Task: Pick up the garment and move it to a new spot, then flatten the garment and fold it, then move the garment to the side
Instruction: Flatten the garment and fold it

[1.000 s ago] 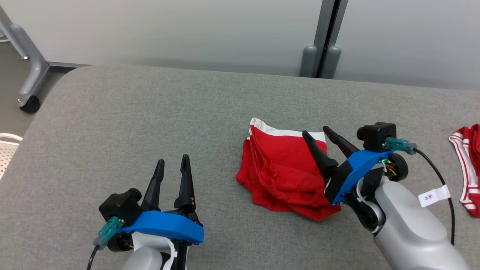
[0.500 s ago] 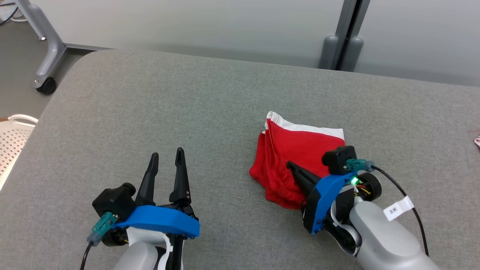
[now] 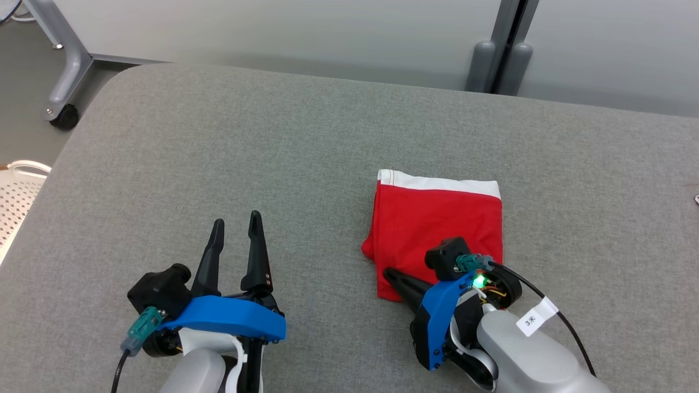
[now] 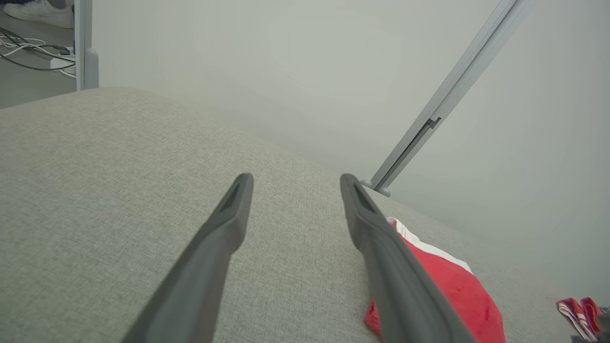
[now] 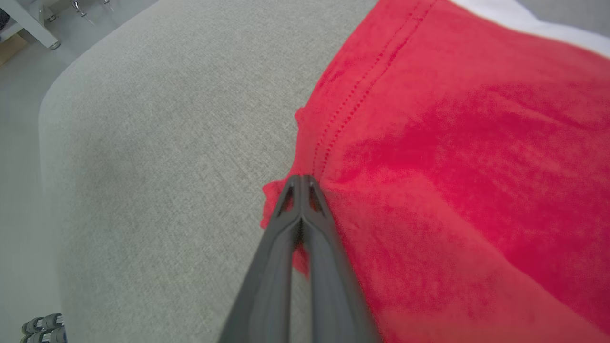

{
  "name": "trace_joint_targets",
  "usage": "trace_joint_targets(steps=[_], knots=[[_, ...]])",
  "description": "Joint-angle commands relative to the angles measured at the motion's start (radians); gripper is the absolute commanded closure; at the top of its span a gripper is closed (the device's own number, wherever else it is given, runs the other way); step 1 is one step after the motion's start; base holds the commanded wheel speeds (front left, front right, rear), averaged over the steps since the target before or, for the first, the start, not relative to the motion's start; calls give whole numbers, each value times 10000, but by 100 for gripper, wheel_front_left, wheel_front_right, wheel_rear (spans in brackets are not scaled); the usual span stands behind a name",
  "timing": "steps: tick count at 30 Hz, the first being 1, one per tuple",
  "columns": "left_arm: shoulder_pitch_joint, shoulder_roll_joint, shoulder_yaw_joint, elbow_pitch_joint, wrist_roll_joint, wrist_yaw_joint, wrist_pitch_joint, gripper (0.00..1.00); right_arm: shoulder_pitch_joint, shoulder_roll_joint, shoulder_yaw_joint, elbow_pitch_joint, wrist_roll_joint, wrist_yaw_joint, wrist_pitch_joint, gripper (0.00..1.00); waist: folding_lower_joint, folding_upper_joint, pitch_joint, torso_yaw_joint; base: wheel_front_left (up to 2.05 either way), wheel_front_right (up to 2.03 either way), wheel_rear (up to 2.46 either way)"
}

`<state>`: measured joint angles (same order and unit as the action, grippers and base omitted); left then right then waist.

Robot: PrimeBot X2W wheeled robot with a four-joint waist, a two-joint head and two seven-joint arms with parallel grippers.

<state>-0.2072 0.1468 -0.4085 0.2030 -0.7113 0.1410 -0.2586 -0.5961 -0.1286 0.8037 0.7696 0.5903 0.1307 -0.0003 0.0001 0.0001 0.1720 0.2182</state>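
Right gripper [image 3: 389, 271]: two long dark fingers pressed together, with a fold of red hem pinched at the tips.
Left gripper [image 3: 236, 218]: fingers apart, holding nothing, poised over bare table.
Red knit garment with a white waistband [image 3: 437, 218]: lying nearly flat, spread forward and rightward from the right fingertips. Near-left corner in the pinch; white band at the far edge, well apart from the grip. Off to the right of the left gripper, near but not touching.
Grey fabric-covered table [image 3: 218, 136]: bare ahead of and beside the left gripper, with ample room for spreading.
Step in hand: judged to be straightening the folded garment, by drawing its top layer along the table from one pinched corner.
Doing it well: keep the pinch low, close to the cloth-covered top. Draw slowly back toward the wrist so that the fabric trails smooth behind the tips. Avoid lifting, since slack would let the layers bunch near the stitched seam [image 5: 343, 109].
Second hand: worth bringing the open left fingers to the opposite near corner for even tension before any further fold.
Risk: a pull from a single corner is likely to skew the rectangle and drag the waistband askew.
Container: white perforated object [image 3: 16, 196], probably a basket, well off to the left of the left gripper and beyond the table edge. Contents not to be told from the sliver in the head view.
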Motion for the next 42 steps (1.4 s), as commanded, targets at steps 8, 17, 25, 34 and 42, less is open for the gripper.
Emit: trace_joint_targets(steps=[8,17,25,34,42], knots=[[-137,83,145,76,123,-107,-55,0,-450,99,-12,-21,227,1,-1330,0,-1,-1,-269,-364,0,0,0],[-418,116,-6,475,409,-278,-57,0,-119,118,-2050,133,-82,1,-2538,0,-1,-1,-847,-845,0,0,0],[-448,205,-293,1306,892,-230,-64,0,1394,259,-5170,-1025,-1501,1,-2652,0,-1,-1,-1303,-1255,0,0,0],[-44,433,-199,2156,1044,-415,-71,0,3789,742,-7477,-2772,-3629,1,-2656,0,-1,-1,-1722,-1415,0,0,0],[568,523,192,2145,1293,-315,-72,0,4570,769,-7625,-3485,-3707,1,-2649,0,-1,-1,-1778,-1451,0,0,0]])
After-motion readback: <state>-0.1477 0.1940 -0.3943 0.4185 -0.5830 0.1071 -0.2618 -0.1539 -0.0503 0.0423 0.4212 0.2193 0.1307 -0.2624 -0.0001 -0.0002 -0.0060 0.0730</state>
